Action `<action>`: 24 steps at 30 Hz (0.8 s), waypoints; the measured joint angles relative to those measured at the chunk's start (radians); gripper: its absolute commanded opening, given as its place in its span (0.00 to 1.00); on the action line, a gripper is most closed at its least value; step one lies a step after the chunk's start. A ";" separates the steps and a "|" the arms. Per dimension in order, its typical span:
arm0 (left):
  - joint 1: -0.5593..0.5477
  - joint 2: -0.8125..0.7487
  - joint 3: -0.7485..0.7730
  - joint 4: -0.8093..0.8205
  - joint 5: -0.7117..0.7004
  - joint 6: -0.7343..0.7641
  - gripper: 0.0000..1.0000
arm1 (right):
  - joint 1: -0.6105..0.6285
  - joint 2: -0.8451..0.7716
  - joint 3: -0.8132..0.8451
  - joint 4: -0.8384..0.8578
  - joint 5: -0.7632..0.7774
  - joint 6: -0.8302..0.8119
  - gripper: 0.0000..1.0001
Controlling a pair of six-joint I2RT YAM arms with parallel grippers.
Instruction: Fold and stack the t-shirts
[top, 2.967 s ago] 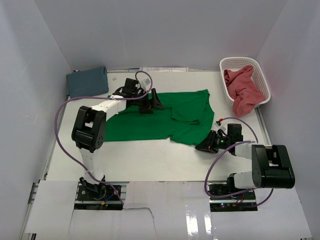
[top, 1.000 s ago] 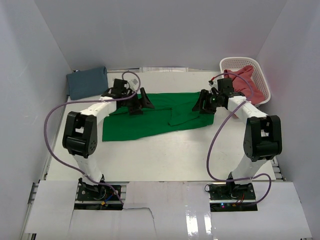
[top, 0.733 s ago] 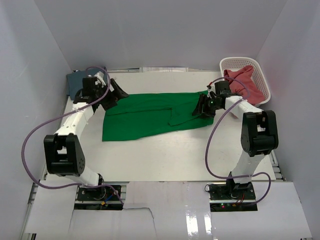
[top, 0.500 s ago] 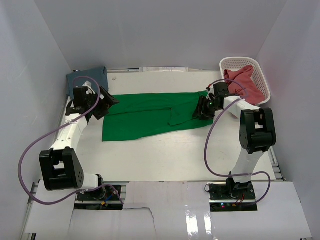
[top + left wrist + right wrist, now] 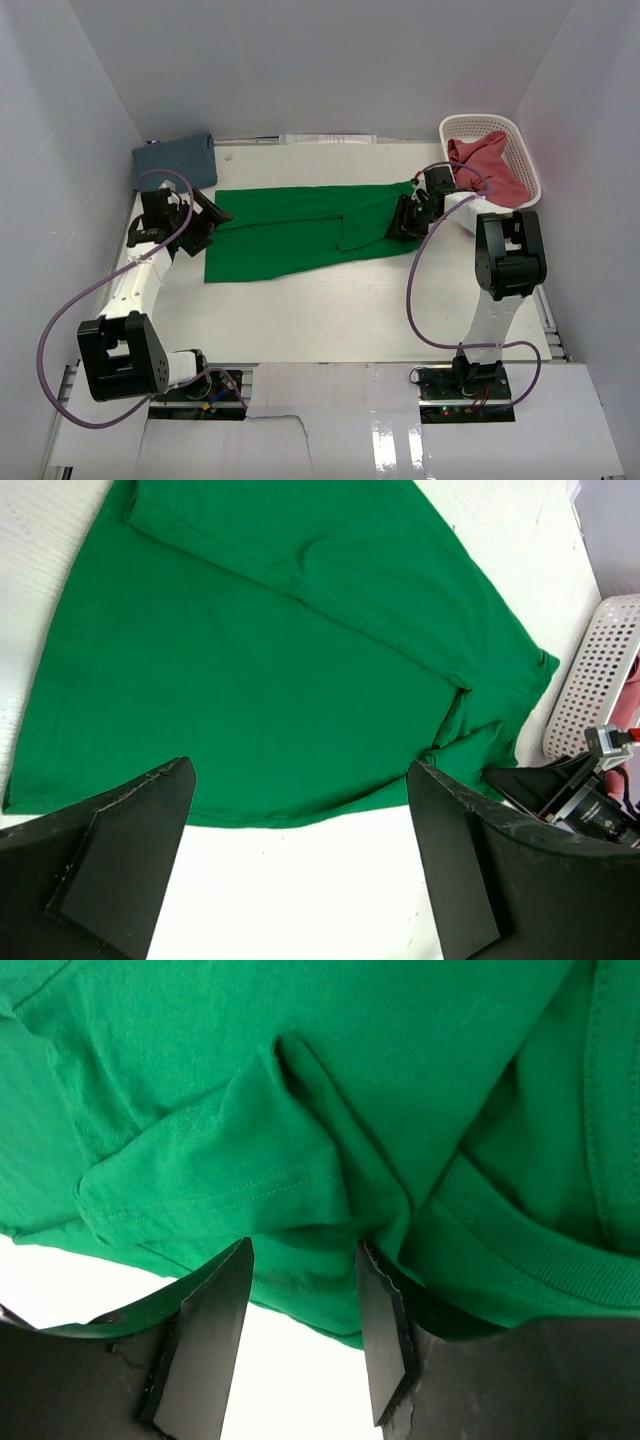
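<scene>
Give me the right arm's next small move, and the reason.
Probably close the right gripper on the bunched fold of the green t-shirt beside its collar. Its jaws stand apart with that fold between them, and nothing looks pinched now. The left gripper is wide open and holds nothing.

No lettering to call here: no readable text, label, brand or number in any view. The green t-shirt shows plain cloth, and nothing legible stands on the white basket
</scene>
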 measured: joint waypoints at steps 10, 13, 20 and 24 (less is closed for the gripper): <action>0.017 -0.044 -0.026 -0.024 -0.002 0.001 0.98 | -0.003 0.026 0.037 0.019 0.017 0.007 0.49; 0.017 -0.045 -0.027 -0.032 -0.002 0.003 0.98 | -0.005 0.026 0.044 0.021 0.025 0.008 0.49; 0.019 -0.046 -0.027 -0.034 -0.002 0.008 0.98 | -0.010 0.027 0.059 0.024 0.042 0.014 0.49; 0.019 -0.046 -0.027 -0.034 -0.002 0.009 0.98 | -0.013 0.042 0.079 0.026 0.043 0.015 0.49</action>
